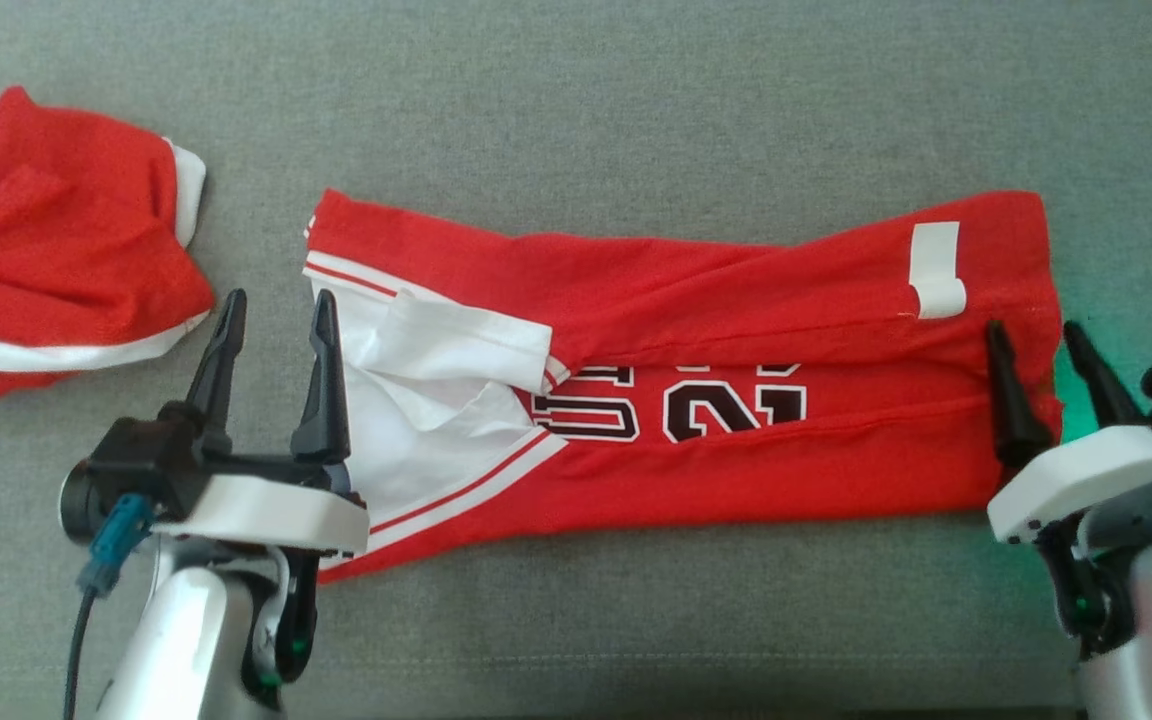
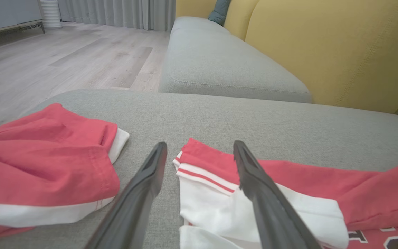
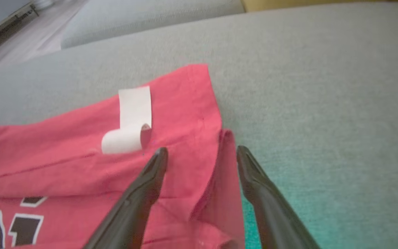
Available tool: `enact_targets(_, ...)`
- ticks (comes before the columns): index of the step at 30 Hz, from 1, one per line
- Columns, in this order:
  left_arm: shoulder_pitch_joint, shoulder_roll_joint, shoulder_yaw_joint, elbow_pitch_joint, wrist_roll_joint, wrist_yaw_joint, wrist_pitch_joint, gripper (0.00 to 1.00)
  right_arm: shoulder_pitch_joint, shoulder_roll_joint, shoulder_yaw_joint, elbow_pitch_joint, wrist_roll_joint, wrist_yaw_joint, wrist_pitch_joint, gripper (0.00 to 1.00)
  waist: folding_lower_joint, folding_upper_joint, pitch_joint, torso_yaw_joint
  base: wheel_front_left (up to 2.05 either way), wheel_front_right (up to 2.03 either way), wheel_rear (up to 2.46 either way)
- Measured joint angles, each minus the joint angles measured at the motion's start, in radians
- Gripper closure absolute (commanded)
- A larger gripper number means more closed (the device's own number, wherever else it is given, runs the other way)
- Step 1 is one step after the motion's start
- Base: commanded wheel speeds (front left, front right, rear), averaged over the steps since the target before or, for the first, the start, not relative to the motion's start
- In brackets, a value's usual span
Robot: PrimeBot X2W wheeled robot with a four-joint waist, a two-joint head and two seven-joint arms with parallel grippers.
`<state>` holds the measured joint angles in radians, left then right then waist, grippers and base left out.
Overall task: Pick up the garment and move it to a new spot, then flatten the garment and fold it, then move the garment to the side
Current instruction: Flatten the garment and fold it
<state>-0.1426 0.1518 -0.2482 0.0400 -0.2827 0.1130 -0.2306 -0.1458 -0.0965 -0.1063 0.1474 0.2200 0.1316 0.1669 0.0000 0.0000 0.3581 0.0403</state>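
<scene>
The garment [image 1: 696,480] lay as a long folded strip across the grey cushion [image 1: 636,100]. Our left gripper [image 1: 279,300] stood fingers apart at its left end and our right gripper [image 1: 1034,335] likewise at its right end, neither clamping cloth. We judged both ends needed pinching through all layers, level together. A second red garment [image 1: 56,250] crowded the left; bare cushion lay far and near.
</scene>
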Motion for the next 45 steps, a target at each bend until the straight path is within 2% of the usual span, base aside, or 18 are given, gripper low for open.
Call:
enact_targets(7, -0.012, -0.001, -0.002, 0.024, 0.0, -0.007, -0.009, 0.0, 0.014, 0.027, -0.034, 0.019, 0.001, 0.0, 0.066, 0.0, 0.0, 0.0, 0.012, -0.01, 0.0, 0.0, 0.0)
enact_targets(15, -0.028, -0.001, -0.003, 0.031, 0.0, -0.007, -0.01, 0.0, 0.016, 0.037, -0.017, -0.016, 0.06, 0.0, 0.13, 0.0, 0.0, 0.0, 0.026, -0.026, 0.0, 0.0, 0.0)
enact_targets(16, -0.028, -0.001, -0.003, 0.031, 0.0, -0.007, -0.01, 0.0, 0.016, 0.037, -0.017, -0.016, 0.06, 0.0, 0.13, 0.06, 0.0, 0.0, 0.026, -0.026, 0.0, 0.0, 0.0)
enact_targets(17, -0.033, -0.001, -0.003, 0.031, 0.0, -0.007, -0.01, 0.0, 0.016, 0.037, -0.015, -0.019, 0.062, 0.0, 0.138, 0.26, 0.0, 0.0, 0.027, -0.027, 0.0, 0.0, 0.0)
enact_targets(18, -0.037, -0.001, -0.004, 0.031, 0.0, -0.007, -0.01, 0.0, 0.016, 0.037, -0.012, -0.022, 0.065, 0.0, 0.15, 0.54, 0.0, 0.0, 0.028, -0.027, 0.0, 0.0, 0.0)
enact_targets(21, -0.044, -0.001, -0.006, 0.032, 0.002, -0.007, -0.017, 0.0, 0.018, 0.038, 0.001, -0.034, 0.081, 0.0, 0.178, 1.0, 0.0, 0.0, 0.03, -0.026, 0.0, 0.0, 0.0)
enact_targets(28, -0.046, -0.001, -0.007, 0.036, 0.009, -0.007, -0.017, 0.0, 0.051, 0.049, 0.0, -0.06, 0.107, 0.0, 0.159, 1.0, 0.0, 0.0, 0.019, -0.026, 0.0, 0.0, 0.0)
enact_targets(34, -0.045, -0.001, -0.006, 0.036, 0.009, -0.006, -0.018, 0.0, 0.06, 0.052, -0.071, -0.083, 0.1, 0.0, 0.149, 1.0, 0.0, 0.0, -0.002, -0.033, 0.0, 0.0, 0.0)
enact_targets(41, -0.044, -0.001, -0.007, 0.038, 0.009, -0.006, -0.019, 0.0, 0.062, -0.012, -0.205, -0.086, 0.086, 0.0, 0.15, 1.0, 0.0, 0.0, -0.027, -0.037, 0.0, 0.0, 0.0)
enact_targets(45, -0.04, -0.001, -0.007, 0.048, 0.009, -0.006, -0.019, 0.0, 0.065, -0.021, -0.202, -0.106, 0.083, 0.0, 0.15, 1.0, 0.0, 0.0, -0.046, -0.037, 0.0, 0.0, 0.0)
